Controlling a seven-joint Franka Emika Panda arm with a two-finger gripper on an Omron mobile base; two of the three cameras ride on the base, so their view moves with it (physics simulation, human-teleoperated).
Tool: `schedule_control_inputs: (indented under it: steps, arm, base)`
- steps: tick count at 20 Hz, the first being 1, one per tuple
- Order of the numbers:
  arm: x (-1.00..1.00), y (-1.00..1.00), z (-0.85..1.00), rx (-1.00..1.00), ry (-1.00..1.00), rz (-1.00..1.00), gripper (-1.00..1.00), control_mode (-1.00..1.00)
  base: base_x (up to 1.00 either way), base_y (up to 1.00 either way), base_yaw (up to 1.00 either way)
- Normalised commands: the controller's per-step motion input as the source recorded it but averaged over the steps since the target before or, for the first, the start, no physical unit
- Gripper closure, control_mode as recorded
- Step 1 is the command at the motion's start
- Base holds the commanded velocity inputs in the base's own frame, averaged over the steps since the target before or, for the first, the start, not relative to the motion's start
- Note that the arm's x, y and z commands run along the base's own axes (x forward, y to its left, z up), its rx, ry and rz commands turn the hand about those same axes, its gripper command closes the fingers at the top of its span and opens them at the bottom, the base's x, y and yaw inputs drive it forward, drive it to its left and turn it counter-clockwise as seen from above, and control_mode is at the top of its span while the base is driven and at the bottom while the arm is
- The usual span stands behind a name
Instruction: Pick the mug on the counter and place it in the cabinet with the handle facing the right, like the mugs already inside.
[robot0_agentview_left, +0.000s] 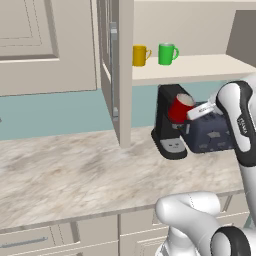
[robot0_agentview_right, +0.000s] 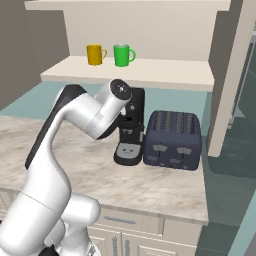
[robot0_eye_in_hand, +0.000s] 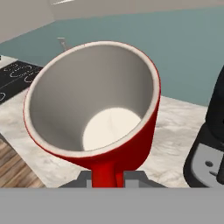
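the jaws are closed on the red mug (robot0_agentview_left: 180, 107), clamped at its handle (robot0_eye_in_hand: 105, 173), which in the hand view sits at the bottom between the two dark tips while the mug's pale inside opens toward the camera. in the left base view the mug hangs tilted in the air, clear of the table (robot0_agentview_left: 75, 170), below the cabinet's shelf (robot0_agentview_left: 200, 70) and in front of the black coffee machine (robot0_agentview_left: 167, 127). going left to right in that view: a closed panelled wall cupboard (robot0_agentview_left: 35, 40), then the cabinet's open door (robot0_agentview_left: 111, 65) seen edge-on with a metal handle, then the yellow mug (robot0_agentview_left: 140, 55) and the green mug (robot0_agentview_left: 167, 53) standing just beside each other on the shelf, their handles both pointing right. under the shelf stand the coffee machine and, touching its right side, a dark blue toaster (robot0_agentview_left: 210, 132), with the white arm reaching across in front of the toaster. in the right base view the arm bends up from the lower left and hides the mug; behind it are the same two mugs on the shelf, the coffee machine and the toaster side by side on the marbled table.
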Motion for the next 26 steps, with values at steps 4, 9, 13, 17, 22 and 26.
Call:
schedule_control_inputs:
  steps: [4,9,13,17,22,26]
  arm:
    - [0.00,0.00,0.44,-0.05,-0.02,0.04,1.00,-1.00]
    - [0.01,-0.01,0.34,-0.01,0.00,0.04,1.00,-1.00]
    - [0.03,-0.13,0.26,0.00,0.00,0.03,1.00,-1.00]
    - [0.03,-0.15,0.30,0.00,0.00,0.00,1.00,-1.00]
    - [0.14,-0.08,0.19,0.00,0.00,0.00,1.00,-1.00]
    - [0.31,-0.05,0.14,0.00,0.00,0.00,1.00,-1.00]
  base:
    - [0.00,0.00,0.00]
    - [0.00,0.00,0.00]
    - [0.00,0.00,0.00]
    - [0.00,0.00,0.00]
    - [0.00,0.00,0.00]
    - [0.00,0.00,0.00]
